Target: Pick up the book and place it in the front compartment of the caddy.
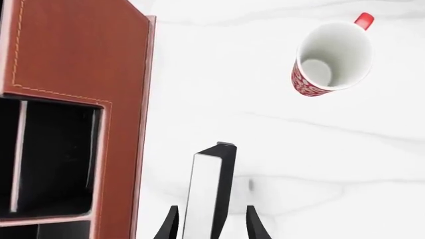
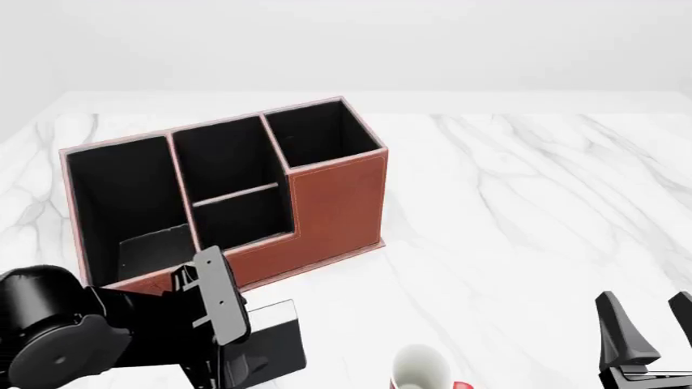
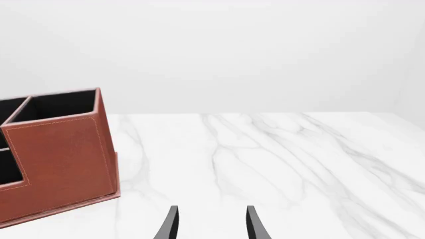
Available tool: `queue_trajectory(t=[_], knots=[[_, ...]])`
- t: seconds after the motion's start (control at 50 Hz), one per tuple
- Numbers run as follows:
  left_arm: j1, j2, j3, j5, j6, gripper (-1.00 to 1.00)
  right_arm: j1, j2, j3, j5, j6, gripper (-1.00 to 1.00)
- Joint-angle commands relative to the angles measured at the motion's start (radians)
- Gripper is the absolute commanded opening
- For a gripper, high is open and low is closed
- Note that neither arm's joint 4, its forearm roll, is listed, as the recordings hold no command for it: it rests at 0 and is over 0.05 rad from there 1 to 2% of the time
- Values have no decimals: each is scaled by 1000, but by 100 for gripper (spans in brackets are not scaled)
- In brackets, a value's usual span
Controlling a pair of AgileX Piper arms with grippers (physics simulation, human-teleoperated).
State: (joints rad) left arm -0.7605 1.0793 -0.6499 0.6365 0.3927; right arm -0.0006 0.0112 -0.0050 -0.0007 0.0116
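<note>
The book (image 1: 211, 189) stands on its edge on the table, white band up, and also shows in the front view (image 2: 275, 347). My left gripper (image 1: 212, 222) is open and straddles it from above, with a gap on each side; in the front view the left gripper (image 2: 243, 361) is at the bottom left. The red-brown caddy (image 2: 335, 203) stands beyond it, with its low front compartment (image 2: 243, 217) empty. The caddy also shows beside the book in the left wrist view (image 1: 79, 50) and in the right wrist view (image 3: 63, 159). My right gripper (image 3: 211, 222) is open and empty at the front right (image 2: 649, 332).
A white-and-red mug (image 1: 332, 55) stands upright on the marble table, right of the book near the front edge (image 2: 422, 369). Bare marble (image 2: 519, 211) stretches to the right of the caddy.
</note>
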Motion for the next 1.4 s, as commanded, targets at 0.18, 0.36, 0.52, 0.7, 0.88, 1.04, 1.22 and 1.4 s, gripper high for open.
queue_trajectory(t=[0.18,0.36,0.52,0.7,0.88,1.04,1.22,1.4], knots=[[31,-1,18,-20,4,100,0,-1,1,0,-3,100],[27,-3,36,-36,-7,100,0,-2,1,0,-3,100],[35,2,45,-50,-8,100,0,-2,1,0,-2,100],[42,8,50,-60,-7,100,0,-2,1,0,-3,100],[53,7,49,-55,0,100,0,-2,1,0,-3,100],[72,15,52,-61,18,100,0,-2,1,0,-3,100],[91,25,58,-71,31,100,0,-2,1,0,-3,100],[94,43,68,-98,32,100,0,-2,1,0,-2,100]])
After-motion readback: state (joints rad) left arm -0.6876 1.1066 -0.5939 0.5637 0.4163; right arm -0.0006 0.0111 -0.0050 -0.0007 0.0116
